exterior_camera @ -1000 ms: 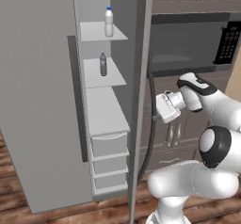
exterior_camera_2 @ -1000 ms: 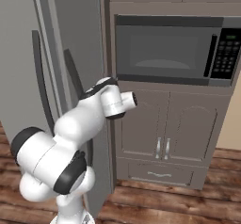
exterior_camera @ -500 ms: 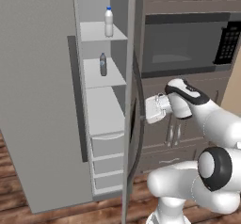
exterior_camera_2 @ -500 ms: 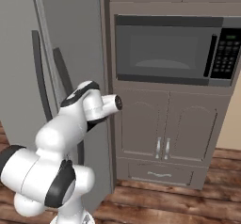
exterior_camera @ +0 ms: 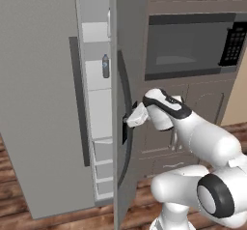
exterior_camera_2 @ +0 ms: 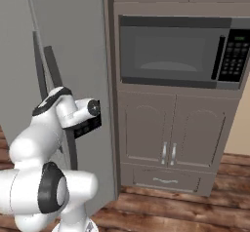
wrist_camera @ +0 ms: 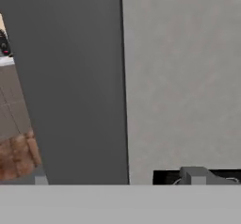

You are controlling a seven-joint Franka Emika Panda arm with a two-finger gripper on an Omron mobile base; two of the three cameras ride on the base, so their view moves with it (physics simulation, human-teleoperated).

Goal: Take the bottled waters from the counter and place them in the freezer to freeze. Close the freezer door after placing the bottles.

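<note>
Grey and tall, the freezer door (exterior_camera: 117, 55) stands partly swung in, and the gripper (exterior_camera: 129, 122) presses at its outer face by the dark handle (exterior_camera: 126, 103). Its fingers are spread wide and hold nothing. Through the gap one bottled water (exterior_camera: 105, 65) stands on a pale shelf (exterior_camera: 99, 82). At 12 o'clock from it sits a whitish shape (exterior_camera: 109, 23) – maybe the other bottle, mostly hidden by the door's edge. At 3 o'clock of the door is the black oven (exterior_camera_2: 171, 50).
</note>
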